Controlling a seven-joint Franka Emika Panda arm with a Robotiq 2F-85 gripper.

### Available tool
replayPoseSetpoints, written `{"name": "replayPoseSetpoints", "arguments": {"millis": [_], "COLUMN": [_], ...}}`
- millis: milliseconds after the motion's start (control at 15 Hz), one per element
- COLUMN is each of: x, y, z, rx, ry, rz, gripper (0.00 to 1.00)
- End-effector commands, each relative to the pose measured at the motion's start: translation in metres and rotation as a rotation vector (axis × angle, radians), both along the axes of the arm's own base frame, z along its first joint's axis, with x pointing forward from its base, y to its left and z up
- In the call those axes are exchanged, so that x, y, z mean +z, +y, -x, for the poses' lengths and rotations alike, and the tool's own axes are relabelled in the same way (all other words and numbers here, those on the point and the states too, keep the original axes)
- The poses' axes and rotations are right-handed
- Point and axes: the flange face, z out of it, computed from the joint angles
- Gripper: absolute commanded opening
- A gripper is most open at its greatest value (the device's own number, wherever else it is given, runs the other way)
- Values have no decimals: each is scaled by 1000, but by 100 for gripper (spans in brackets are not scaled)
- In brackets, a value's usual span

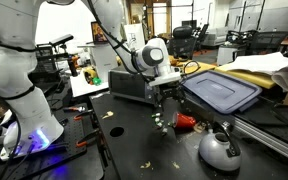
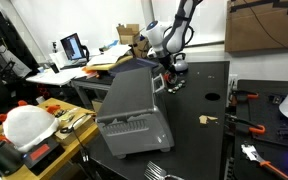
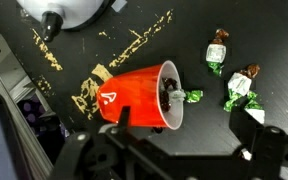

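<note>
We see our gripper (image 1: 161,108) hanging over the tipped red cup (image 3: 144,95), jaws apart, nothing held; one green-wrapped candy (image 3: 192,96) lies at its mouth, several more candies (image 3: 242,88) lie outside.

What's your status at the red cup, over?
Gripper open, hovering over red cup. Cup on its side, something dark inside. Wrapped candies beside its mouth; kettle nearby.
</note>
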Motion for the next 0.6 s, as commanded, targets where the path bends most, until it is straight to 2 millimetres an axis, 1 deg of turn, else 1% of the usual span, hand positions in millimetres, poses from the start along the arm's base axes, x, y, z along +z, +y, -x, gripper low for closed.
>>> {"name": "replayPoseSetpoints", "arguments": {"millis": [0,533], "x": [3,2], "y": [-1,-3], "z": [4,4], "rx": [34,49], "ry": [-11,1], "rz": [-4,25], "gripper": [100,100]}}
